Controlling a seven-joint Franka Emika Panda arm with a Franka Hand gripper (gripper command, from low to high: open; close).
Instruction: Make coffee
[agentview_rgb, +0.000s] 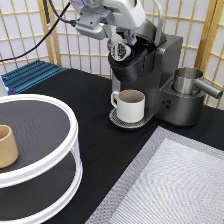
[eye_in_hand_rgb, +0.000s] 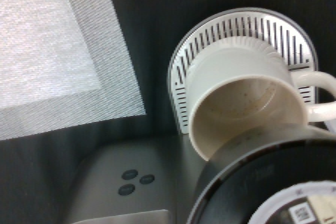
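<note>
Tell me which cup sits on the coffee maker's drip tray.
The white handled mug, under the brewer. The tan handleless cup stands apart on the round white stand.

I see a black table (agentview_rgb: 95, 145) carrying everything here. I take the dark grey coffee machine (agentview_rgb: 160, 75) as my landmark; it stands directly on the tabletop near the exterior view's top. Below and to the right of the machine, a grey woven mat (agentview_rgb: 170, 185) lies flat on the surface, its corner reaching close to the machine's base. Well to the left of the machine and lower, a white two-tier round stand (agentview_rgb: 37, 150) rests on the table. Further left of the machine and nearer the back edge, I see a blue ribbed rack (agentview_rgb: 30, 74) lying on the tabletop.

In the wrist view the same mat (eye_in_hand_rgb: 52, 60) shows beside the machine's base (eye_in_hand_rgb: 112, 180).
</note>
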